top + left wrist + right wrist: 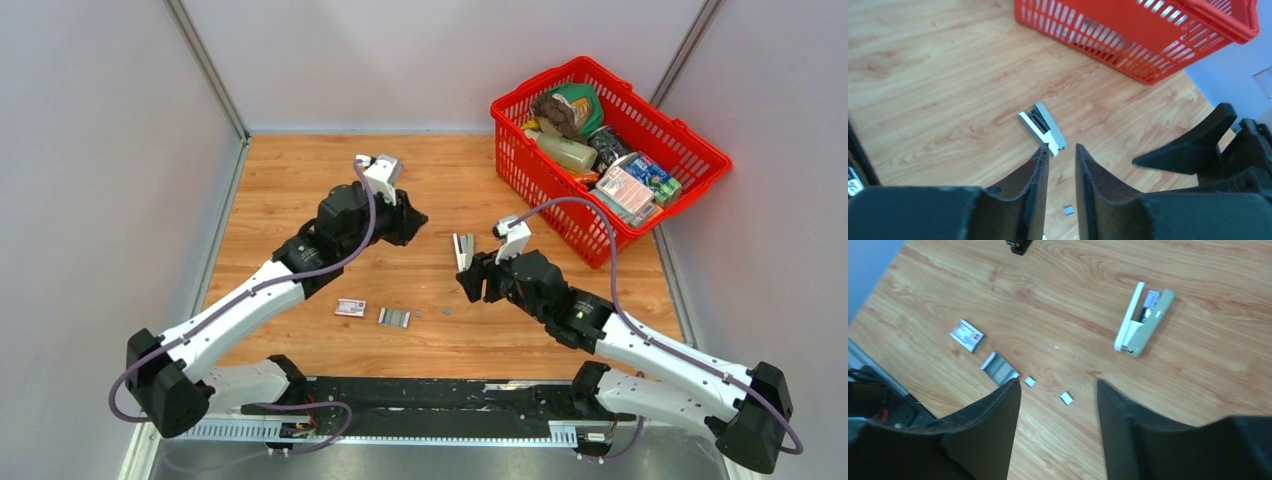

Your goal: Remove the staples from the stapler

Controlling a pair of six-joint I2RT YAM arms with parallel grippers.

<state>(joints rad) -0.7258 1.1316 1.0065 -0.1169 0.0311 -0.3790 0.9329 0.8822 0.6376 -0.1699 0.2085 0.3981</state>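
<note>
The stapler point(1143, 320) lies hinged open on the worktop point(1073, 290), and neither pincer touches it. Staples point(998, 367), a strip and some loose bits, lie apart from it. My right pincer point(1058, 382) hangs wide apart and empty. My left pincer point(1062, 147) is narrowly apart, also empty. I judge the unloading nearly done. Next I should check the magazine, whose contents I cannot make out.

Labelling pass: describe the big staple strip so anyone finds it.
On the wooden table, look along the front edge, near its middle. The staples lie just right of a small red-and-white box: a flat, silvery, ribbed block, far bigger than the loose bits further right.
</note>
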